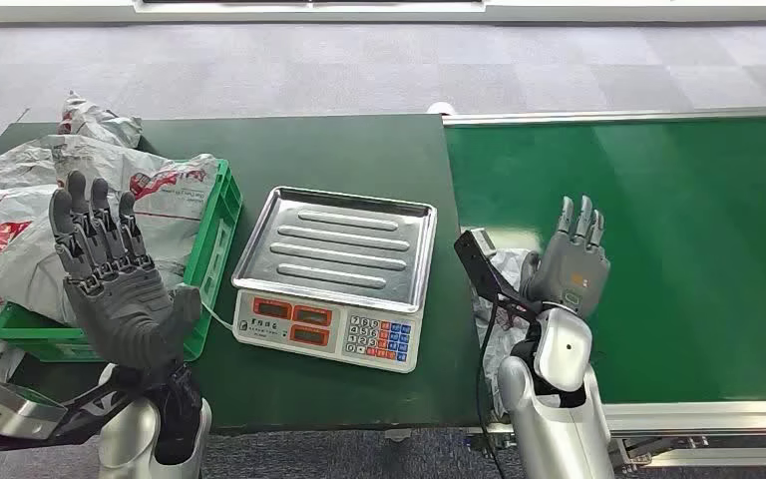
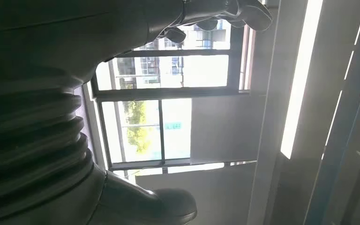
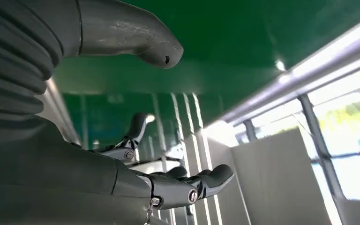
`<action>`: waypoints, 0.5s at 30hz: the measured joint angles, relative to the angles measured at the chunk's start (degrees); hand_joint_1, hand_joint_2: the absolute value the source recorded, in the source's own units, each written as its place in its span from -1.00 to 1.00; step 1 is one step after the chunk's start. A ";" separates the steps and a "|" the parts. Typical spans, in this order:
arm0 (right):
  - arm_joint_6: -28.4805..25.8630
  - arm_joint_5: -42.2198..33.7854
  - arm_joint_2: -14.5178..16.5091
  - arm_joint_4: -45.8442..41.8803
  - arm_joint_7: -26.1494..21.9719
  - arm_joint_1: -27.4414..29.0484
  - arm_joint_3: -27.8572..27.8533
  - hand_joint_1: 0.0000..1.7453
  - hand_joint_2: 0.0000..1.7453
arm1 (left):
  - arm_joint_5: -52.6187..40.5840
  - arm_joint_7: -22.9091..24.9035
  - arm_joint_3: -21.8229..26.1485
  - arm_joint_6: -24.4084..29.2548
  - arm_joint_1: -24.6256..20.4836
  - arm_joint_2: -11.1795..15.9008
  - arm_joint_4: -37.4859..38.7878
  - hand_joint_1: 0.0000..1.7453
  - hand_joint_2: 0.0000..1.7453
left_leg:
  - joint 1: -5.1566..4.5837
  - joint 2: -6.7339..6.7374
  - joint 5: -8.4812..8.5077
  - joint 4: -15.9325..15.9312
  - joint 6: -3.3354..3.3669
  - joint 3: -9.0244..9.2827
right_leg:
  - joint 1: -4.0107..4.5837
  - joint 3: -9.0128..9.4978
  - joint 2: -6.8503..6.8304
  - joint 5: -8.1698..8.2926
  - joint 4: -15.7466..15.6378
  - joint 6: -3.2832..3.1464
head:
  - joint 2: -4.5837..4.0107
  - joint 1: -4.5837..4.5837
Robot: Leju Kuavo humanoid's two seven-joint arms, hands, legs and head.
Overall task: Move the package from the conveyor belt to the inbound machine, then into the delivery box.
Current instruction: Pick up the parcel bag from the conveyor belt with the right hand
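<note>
Package (image 1: pixel 507 274) duty looks like it's just getting going: we can see a crumpled grey-white bag right at the end of the conveyor belt (image 1: pixel 658 220), at the end nearest the scale (image 1: pixel 334 274), half hidden behind our right wrist. Our right hand (image 1: pixel 574 261) hangs just beside it over the green belt, fingers spread and holding nothing. Our left hand (image 1: pixel 115 284) is raised on the far side of the scale, in front of the green crate (image 1: pixel 214 235), also spread wide with nothing in it.

Our take on doing this step well: the bag is soft and wrinkly, so we'd bring the right hand down over the bulk of it rather than pinching a loose corner, or it'll probably sag and slip. The wrist camera bracket sits close to the bag, so we'd watch it doesn't snag. Then a short carry across to the scale's steel tray, set flat in the middle, and on to the crate beyond the scale.

Writing-wise, not much we can read. The scale has three red displays and a keypad with blue, red and orange keys, plus a small label too tiny to make out. The mailers (image 1: pixel 20 225) piled in the crate carry a red logo, but we can't read it either.
</note>
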 joint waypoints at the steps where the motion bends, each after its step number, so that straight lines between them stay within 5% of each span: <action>1: 1.25 -0.25 -0.13 1.40 0.34 0.09 -0.35 -1.00 1.00 | -0.01 0.19 0.00 -0.05 0.00 0.00 0.01 -1.00 1.00 | 0.00 -0.01 0.00 0.00 0.00 0.00 | 0.00 0.00 0.00 0.00 0.00 0.00 | 0.00 0.00; 4: 3.06 -1.41 -1.07 9.38 1.48 0.44 -2.52 -1.00 1.00 | 0.11 0.89 0.00 -0.42 -0.01 0.02 0.07 -1.00 1.00 | -0.01 -0.05 0.00 0.00 0.00 -0.02 | -0.01 0.01 -0.05 0.00 0.00 0.00 | 0.00 0.00; 15: -3.08 -2.44 -4.94 37.35 2.85 -5.84 -12.91 -1.00 1.00 | 0.90 1.37 -0.06 -0.90 -0.01 0.02 0.35 -1.00 1.00 | -0.01 -0.07 -0.07 0.00 0.09 0.15 | 0.00 0.20 -0.17 -0.12 -0.02 0.06 | 0.00 -0.01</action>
